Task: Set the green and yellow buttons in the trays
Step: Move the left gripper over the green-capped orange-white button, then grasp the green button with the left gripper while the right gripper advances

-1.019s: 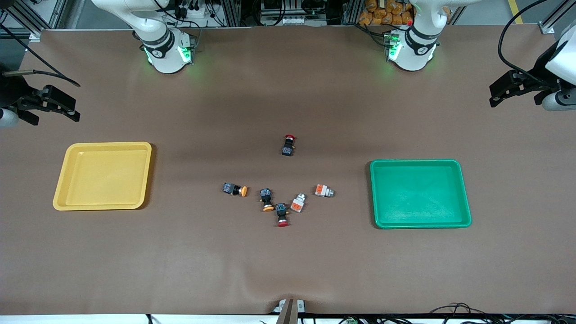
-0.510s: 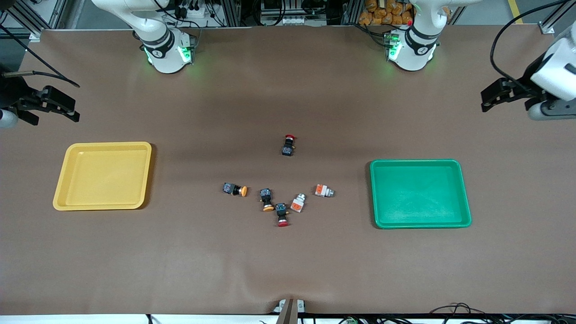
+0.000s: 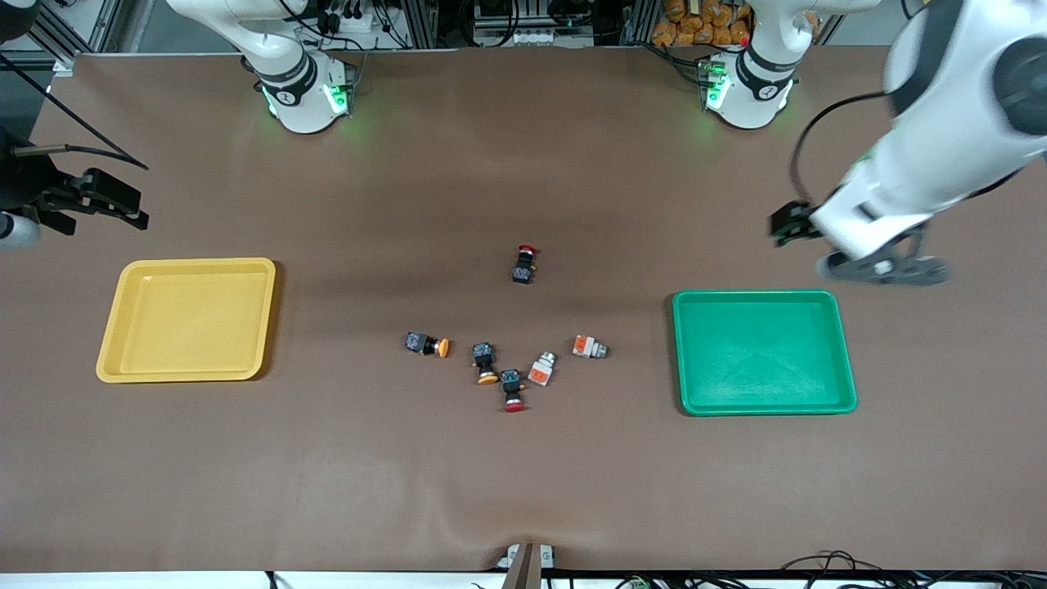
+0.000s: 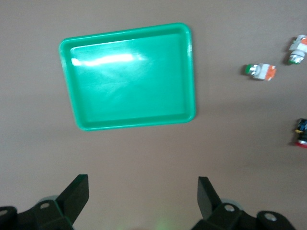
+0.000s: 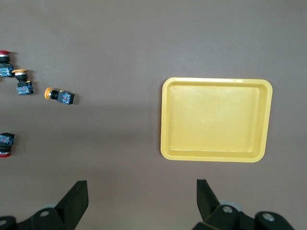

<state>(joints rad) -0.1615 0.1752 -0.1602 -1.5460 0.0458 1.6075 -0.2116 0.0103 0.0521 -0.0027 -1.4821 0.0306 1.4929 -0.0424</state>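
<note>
Front view: on the brown bench [image 3: 523, 474], six buttons cluster between the yellow tray [image 3: 114, 360] at the right arm's end and the green tray [image 3: 847, 352] at the left arm's end. Two yellow-capped buttons [image 3: 428, 344] and two white-and-orange buttons [image 3: 588, 347] lie on the bench, outside both trays, beside two red-capped buttons [image 3: 524, 266].

Left wrist view: the left tool [image 4: 143, 197], jaws spread and empty, hangs over bare bench beside the green tray.

Right wrist view: the right tool [image 5: 142, 197], likewise released, hangs beside the yellow tray.

buttons [image 3: 507, 360]: six, mid-table, between trays | trays [image 3: 188, 319]: yellow, green, empty
</note>
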